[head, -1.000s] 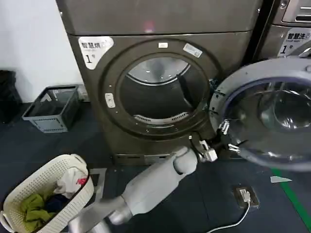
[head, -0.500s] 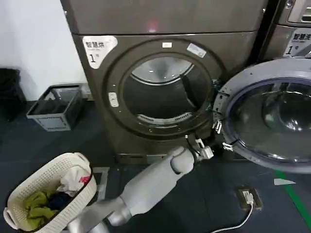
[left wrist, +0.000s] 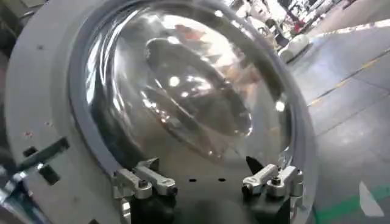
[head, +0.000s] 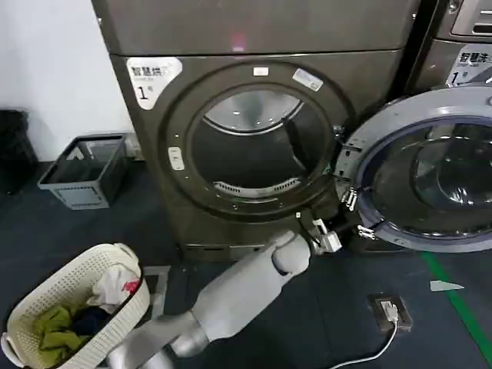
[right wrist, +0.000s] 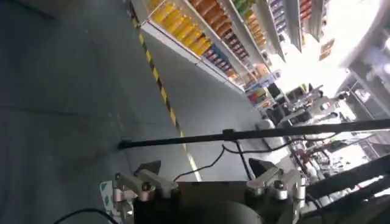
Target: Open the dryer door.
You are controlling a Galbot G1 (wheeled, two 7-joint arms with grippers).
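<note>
The dryer door (head: 382, 132) stands swung wide open to the right of the dark drum opening (head: 250, 146), its grey inner face and domed glass turned toward me. My left arm reaches from the lower left up to the door's lower hinge-side rim. There the left gripper (head: 356, 215) is open, its fingers spread just in front of the grey rim. In the left wrist view the door's glass bowl (left wrist: 183, 91) looms close, and the left gripper (left wrist: 207, 184) holds nothing. My right gripper (right wrist: 207, 178) is open, away from the dryer, over bare floor.
A white laundry basket (head: 115, 257) with clothes sits on the floor at the lower left. A grey crate (head: 84, 173) stands by the wall. A neighbouring machine (head: 461, 54) is behind the open door. A plug box with cable (head: 387, 309) and green floor tape (head: 455, 301) lie at the right.
The door has swung a little farther back to the right, toward the neighbouring machine. My left gripper has stayed open at its lower rim.
</note>
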